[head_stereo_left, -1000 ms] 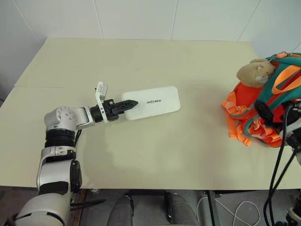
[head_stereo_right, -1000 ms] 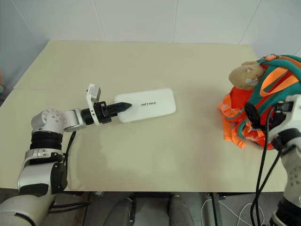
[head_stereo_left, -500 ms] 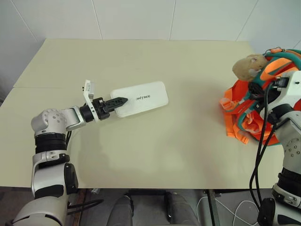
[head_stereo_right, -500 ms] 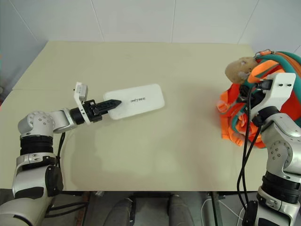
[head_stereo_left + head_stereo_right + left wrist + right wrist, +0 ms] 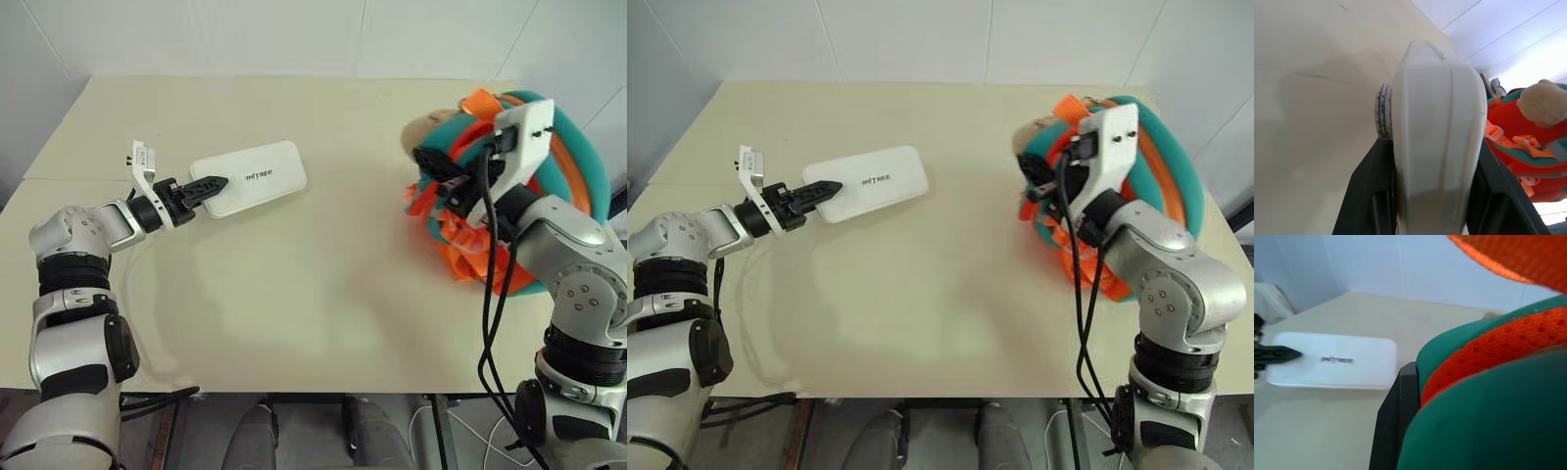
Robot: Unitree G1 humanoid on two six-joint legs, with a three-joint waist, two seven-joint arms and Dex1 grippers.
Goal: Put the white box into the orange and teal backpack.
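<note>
The white box (image 5: 253, 176) is flat with dark lettering, and it hangs a little above the cream table (image 5: 323, 294) at the left. My left gripper (image 5: 217, 182) is shut on its near-left end. In the left wrist view the box (image 5: 1437, 127) shows edge-on between the black fingers (image 5: 1369, 196). At the right, my right gripper (image 5: 443, 178) is shut on the orange and teal backpack (image 5: 549, 166), lifted and tilted toward the box. Its tan plush toy (image 5: 421, 132) faces the table's middle. In the right wrist view teal and orange fabric (image 5: 1488, 421) lies against a black finger (image 5: 1398, 421).
Black cables (image 5: 488, 294) hang from my right arm down past the table's front edge. A white tiled wall (image 5: 294, 34) stands behind the table's far edge. Bare tabletop lies between the box and the backpack.
My right gripper shut on the backpack, lifted it and swung it left toward the table's middle. My left gripper carried the box to the left and slightly up.
</note>
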